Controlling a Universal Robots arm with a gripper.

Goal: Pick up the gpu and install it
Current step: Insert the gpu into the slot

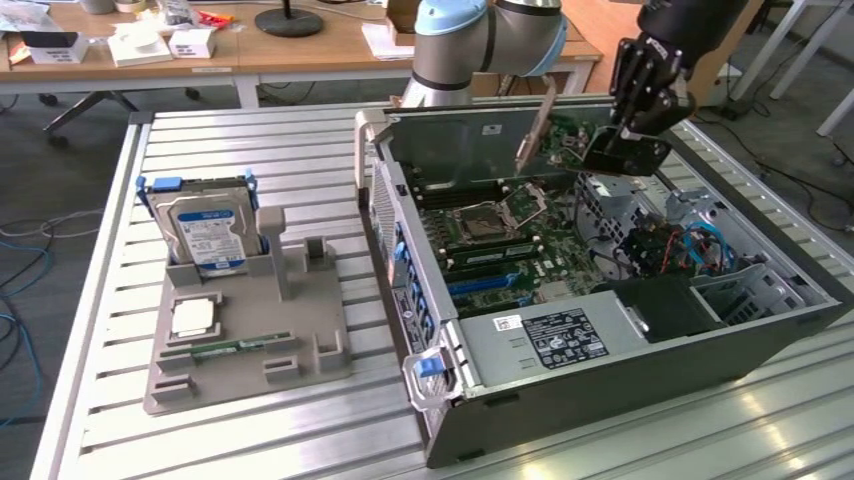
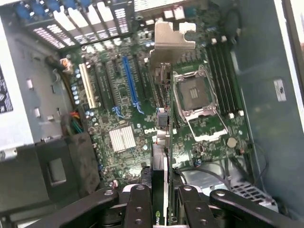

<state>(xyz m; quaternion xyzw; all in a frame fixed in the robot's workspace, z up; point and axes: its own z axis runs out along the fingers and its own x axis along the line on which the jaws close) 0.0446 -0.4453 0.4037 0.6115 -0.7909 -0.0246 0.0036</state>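
Note:
The gpu (image 1: 558, 135) hangs on edge above the open computer case (image 1: 747, 340), its grey metal end bracket (image 1: 539, 118) towards the case's rear wall. My gripper (image 1: 597, 150) is shut on the card's other end. In the wrist view the gpu (image 2: 161, 142) appears edge-on between the black fingers (image 2: 137, 204), with the bracket (image 2: 172, 40) at its far end. Below it lies the motherboard (image 2: 123, 137). The card hovers beside the blue slot (image 2: 130, 80) and the empty processor socket (image 2: 194, 95), apart from the board.
A grey fixture (image 1: 247, 340) on the slatted metal table holds an upright hard drive (image 1: 207, 230), a small chip (image 1: 196, 318) and a green memory stick (image 1: 240, 347). Inside the case sit a power supply (image 1: 561, 335) and cables (image 1: 667, 250).

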